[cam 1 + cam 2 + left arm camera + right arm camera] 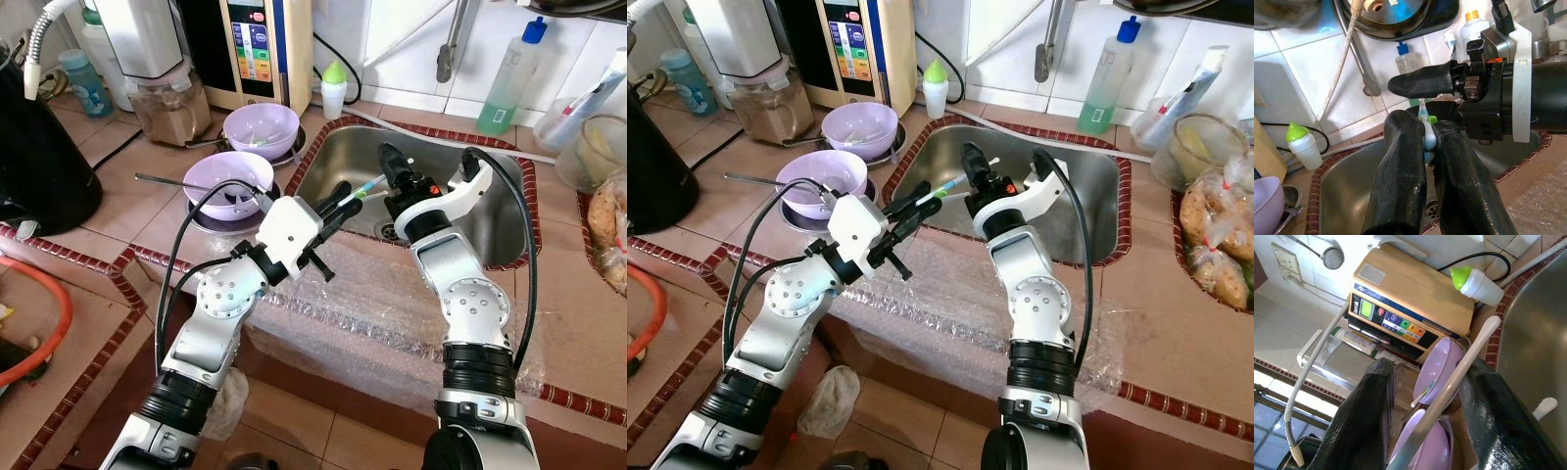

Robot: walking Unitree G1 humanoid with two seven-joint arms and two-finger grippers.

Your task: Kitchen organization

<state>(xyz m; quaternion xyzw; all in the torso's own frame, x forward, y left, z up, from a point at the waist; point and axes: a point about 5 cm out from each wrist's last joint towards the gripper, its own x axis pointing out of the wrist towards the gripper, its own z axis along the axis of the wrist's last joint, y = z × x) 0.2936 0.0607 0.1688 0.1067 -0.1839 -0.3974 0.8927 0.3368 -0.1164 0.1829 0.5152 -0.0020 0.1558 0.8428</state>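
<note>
Clamping a pair of training chopsticks over the sink point(343, 162), left gripper point(338, 201) meets half-open right gripper point(394, 164).

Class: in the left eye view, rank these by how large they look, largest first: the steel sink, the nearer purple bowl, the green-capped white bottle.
1. Steel sink, plainly the largest.
2. Nearer purple bowl.
3. Green-capped white bottle, smallest; it stands farther back, which shrinks it a little.
</note>
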